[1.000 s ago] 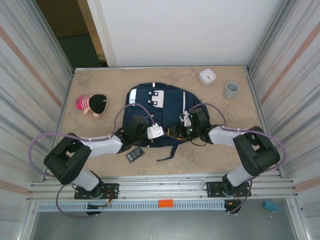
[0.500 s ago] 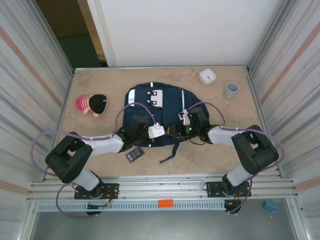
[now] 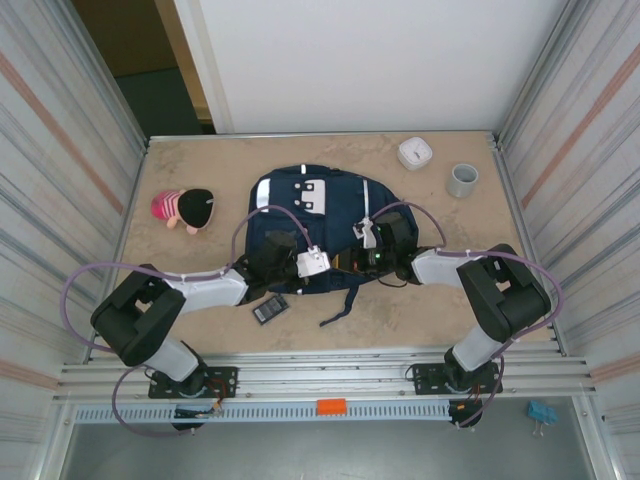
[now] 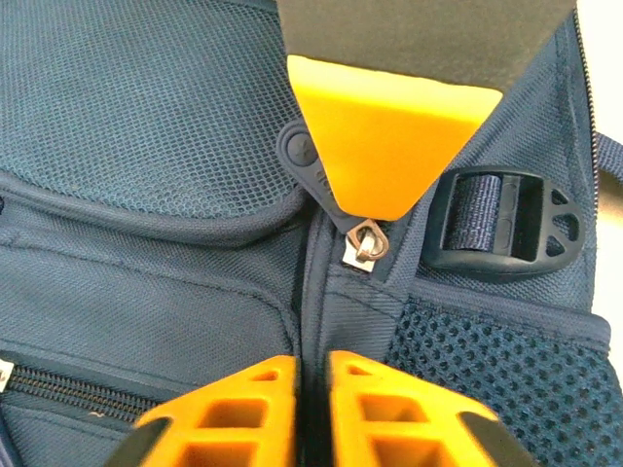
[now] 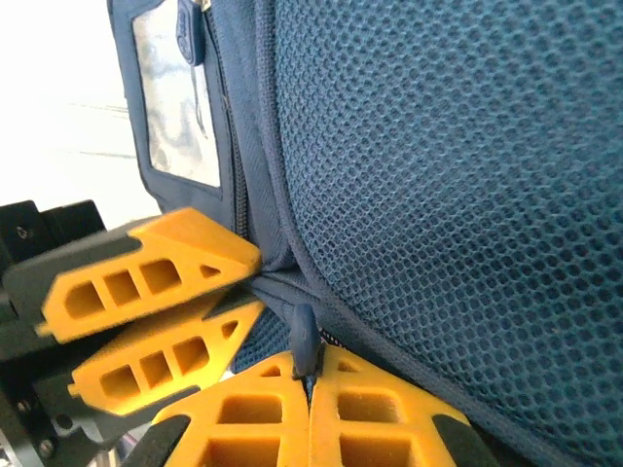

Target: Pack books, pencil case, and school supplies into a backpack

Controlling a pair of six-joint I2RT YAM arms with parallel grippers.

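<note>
Right tool (image 5: pixel 310 372) now clamped on zipper pull (image 5: pixel 305 338)

- Right gripper (image 5: pixel 310 368): jaws have closed over the last second. The fingers now meet, pinching the dark zipper pull (image 5: pixel 305 336) at the backpack (image 3: pixel 300 215) seam.
- From the top view we see the right wrist has crept a little left and away from the bases, with its elbow drawn inward.
- Left gripper (image 4: pixel 311 375): jaws have eased from fully closed to a thin gap with the seam running into it. We cannot tell whether they still pinch the fabric.
- The backpack's far edge has stayed where it was.
- The loose strap (image 3: pixel 338 305) at the backpack's near edge has swung a touch to the right.
</note>
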